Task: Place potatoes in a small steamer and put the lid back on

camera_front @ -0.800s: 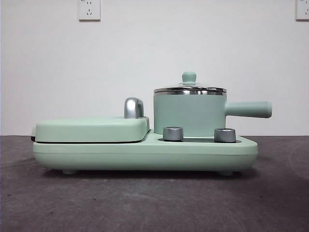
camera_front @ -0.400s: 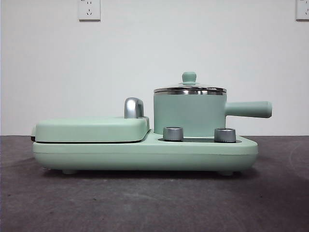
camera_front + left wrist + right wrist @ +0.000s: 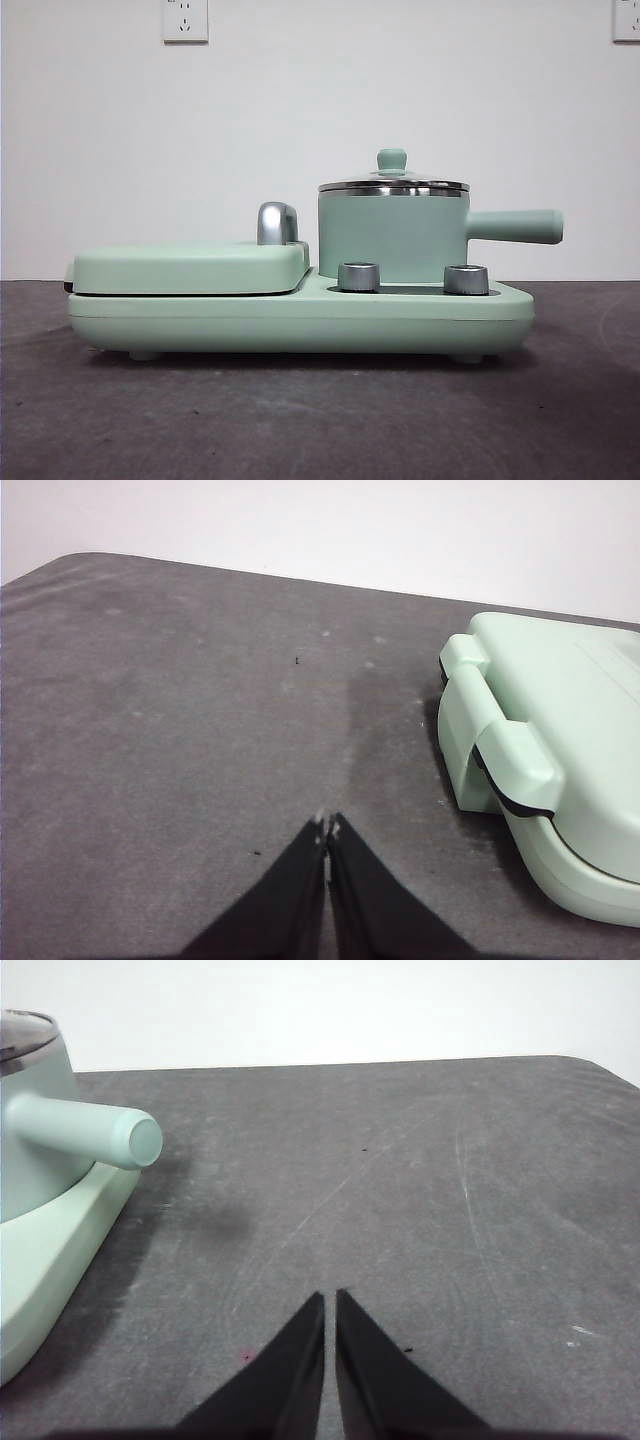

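Both tools closed; lid [image 3: 393,184] sits on small steamer [image 3: 394,236].

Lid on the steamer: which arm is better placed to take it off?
Probably the right. The right gripper waits, jaws shut, beside the steamer's handle end, and the lid sits on that pot. The left gripper, also shut, waits at the far end, by the griddle cover.
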